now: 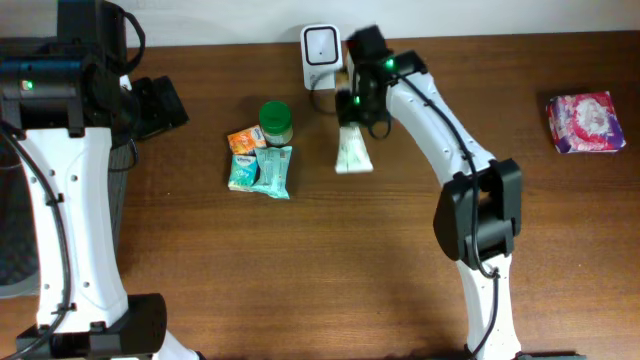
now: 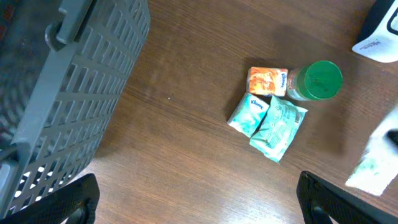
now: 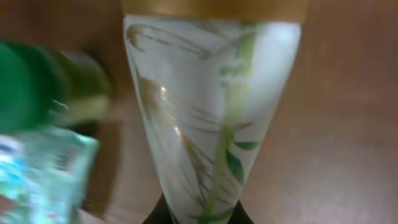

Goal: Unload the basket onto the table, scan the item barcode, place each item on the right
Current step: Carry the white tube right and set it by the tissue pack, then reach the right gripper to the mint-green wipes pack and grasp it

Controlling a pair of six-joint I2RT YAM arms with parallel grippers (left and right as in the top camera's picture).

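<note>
White tube (image 1: 353,152) with a green leaf print lies in the upper middle of the overhead frame, just below the white barcode scanner (image 1: 320,50) that stands at the far edge of the wooden table (image 1: 300,270). The right gripper (image 1: 358,118) is closed on the upper end of this tube. In the right wrist view the tube (image 3: 211,112) fills the middle of the frame, its narrow end is at the bottom between the dark fingers, and a gold band (image 3: 214,7) crosses its wide end at the top. I cannot tell if the tube touches the table.

To the left of the tube, near it, there is a jar with a green lid (image 1: 275,120), an orange packet (image 1: 245,138) touching it, and two teal tissue packets (image 1: 262,172) just below. A pink packet (image 1: 585,122) lies alone at the right side.

The left gripper (image 1: 155,105) is at the upper left, wide open and holding nothing; in its wrist view both fingertips (image 2: 68,199) show at the lower corners, and a grey plastic basket (image 2: 68,81) fills the left part.
</note>
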